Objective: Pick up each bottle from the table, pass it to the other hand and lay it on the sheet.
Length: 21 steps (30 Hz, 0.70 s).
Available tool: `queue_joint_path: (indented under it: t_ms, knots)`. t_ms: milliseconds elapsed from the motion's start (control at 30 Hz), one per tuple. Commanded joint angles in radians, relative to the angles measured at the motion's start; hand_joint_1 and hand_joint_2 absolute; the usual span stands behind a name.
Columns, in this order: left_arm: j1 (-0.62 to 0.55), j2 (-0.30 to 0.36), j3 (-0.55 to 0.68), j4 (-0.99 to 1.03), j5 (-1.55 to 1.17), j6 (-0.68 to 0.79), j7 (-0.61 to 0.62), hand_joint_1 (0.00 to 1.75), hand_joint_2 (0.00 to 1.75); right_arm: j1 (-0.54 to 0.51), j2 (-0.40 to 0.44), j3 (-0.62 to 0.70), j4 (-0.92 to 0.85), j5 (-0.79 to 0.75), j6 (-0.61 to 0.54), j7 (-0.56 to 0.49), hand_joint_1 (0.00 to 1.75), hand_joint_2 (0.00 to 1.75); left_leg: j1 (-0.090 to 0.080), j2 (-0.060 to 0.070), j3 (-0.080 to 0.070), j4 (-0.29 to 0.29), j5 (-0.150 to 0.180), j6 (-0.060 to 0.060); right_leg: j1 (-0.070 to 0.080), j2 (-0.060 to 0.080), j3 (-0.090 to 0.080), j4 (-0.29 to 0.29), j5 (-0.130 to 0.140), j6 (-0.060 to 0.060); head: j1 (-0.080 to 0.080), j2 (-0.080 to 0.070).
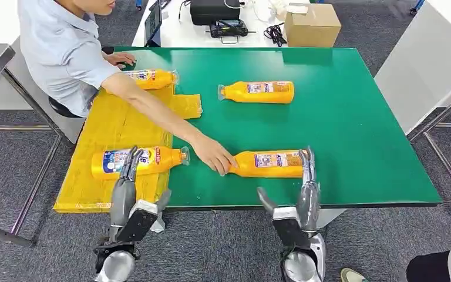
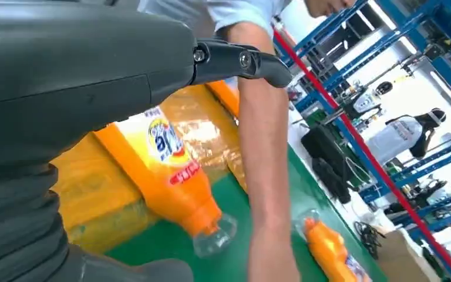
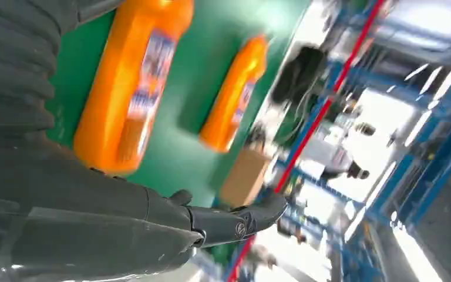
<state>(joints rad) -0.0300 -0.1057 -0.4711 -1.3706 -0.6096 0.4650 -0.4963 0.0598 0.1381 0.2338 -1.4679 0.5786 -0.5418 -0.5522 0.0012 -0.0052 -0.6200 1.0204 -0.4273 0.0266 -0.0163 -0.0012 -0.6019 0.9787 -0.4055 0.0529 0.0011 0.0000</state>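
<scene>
Four orange bottles lie on their sides. Two rest on the yellow sheet (image 1: 114,126): a far one (image 1: 150,78) and a near one (image 1: 138,162) (image 2: 173,176). My left hand (image 1: 130,182) (image 2: 64,76) is open, its straight fingers reaching over the near one's label. On the bare green table lie a far bottle (image 1: 258,92) (image 3: 232,97) and a near bottle (image 1: 270,164) (image 3: 126,88). My right hand (image 1: 304,191) (image 3: 64,205) is open, with its fingers beside the near bottle's base and its thumb spread away. A person's hand (image 1: 214,155) touches that bottle's cap end.
The person sits at the table's left side, one arm (image 1: 152,108) (image 2: 267,176) stretched across the sheet. A cardboard box (image 1: 311,24) (image 3: 243,176) and dark equipment (image 1: 214,12) stand on the white table behind. The green table (image 1: 364,117) is bare on the right.
</scene>
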Motion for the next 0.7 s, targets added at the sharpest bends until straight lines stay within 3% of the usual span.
queue_joint_path:
  t_ms: [33,67,233,533,633,700]
  knots:
    - [0.003,-0.039,-0.048,0.07,0.046,0.007,-0.008,0.0,1.75,-0.04,-0.115,-0.038,0.187,0.297,-0.066,0.175,0.0,1.75,0.0,-0.002,0.004,-0.002,-0.001,0.0,0.0,-0.002,0.005,-0.002,-0.001,-0.001,0.0,0.0]
    - [-0.002,-0.047,-0.05,0.074,0.069,0.001,-0.008,0.0,1.75,-0.053,-0.143,-0.017,0.209,0.349,-0.011,0.233,0.0,1.75,0.001,-0.001,0.007,-0.002,-0.002,-0.001,0.001,-0.001,0.008,-0.003,-0.002,-0.002,0.001,0.0]
    - [-0.028,-0.071,-0.064,0.087,0.122,-0.007,-0.021,0.0,1.75,-0.133,-0.203,0.0,0.306,0.396,0.078,0.278,0.0,1.75,0.0,-0.001,0.004,-0.001,-0.001,-0.001,0.0,-0.001,0.005,-0.002,0.0,-0.001,0.0,0.0]
    - [-0.052,-0.07,-0.078,0.102,0.127,0.007,-0.028,0.0,1.75,-0.222,-0.212,0.006,0.398,0.46,0.073,0.303,0.0,1.75,-0.001,0.001,0.003,-0.001,-0.001,-0.001,0.0,0.001,0.003,-0.001,0.0,-0.001,0.0,0.0]
    - [-0.053,-0.072,-0.081,0.101,0.128,0.005,-0.027,0.0,1.75,-0.228,-0.212,0.009,0.409,0.465,0.072,0.302,0.0,1.75,0.001,0.002,0.013,-0.002,-0.004,-0.003,0.002,0.001,0.014,-0.003,-0.003,-0.005,0.0,0.0]
    - [-0.057,-0.069,-0.09,0.102,0.127,0.0,-0.028,0.0,1.75,-0.241,-0.209,0.016,0.427,0.472,0.062,0.298,0.0,1.75,0.0,0.002,0.009,-0.001,-0.003,-0.002,0.001,0.001,0.009,-0.002,-0.002,-0.003,0.0,0.0]
